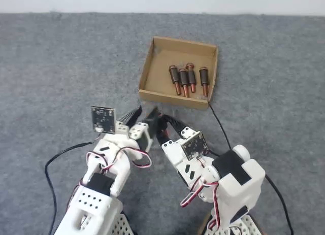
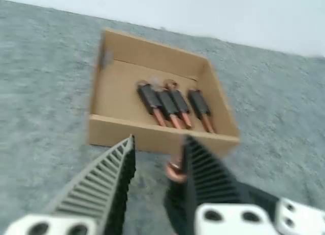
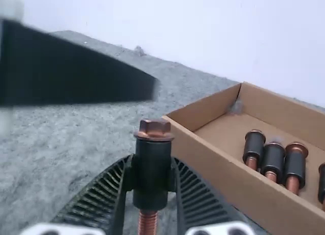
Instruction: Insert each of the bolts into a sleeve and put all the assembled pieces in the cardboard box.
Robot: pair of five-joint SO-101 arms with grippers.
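Right gripper (image 3: 151, 180) clamps sleeved bolt (image 3: 152, 159), apparently upright.

Four assembled pieces (image 1: 184, 78) lie side by side in the cardboard box (image 1: 172, 99); a fifth piece (image 3: 151, 164) is held in the right gripper just before it.

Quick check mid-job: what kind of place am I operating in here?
Probably a lab or hobby test bench, not a factory line: a grey felt-like mat serves as the work surface, a plain white wall sits behind, and one small cardboard box holds four assembled pieces.
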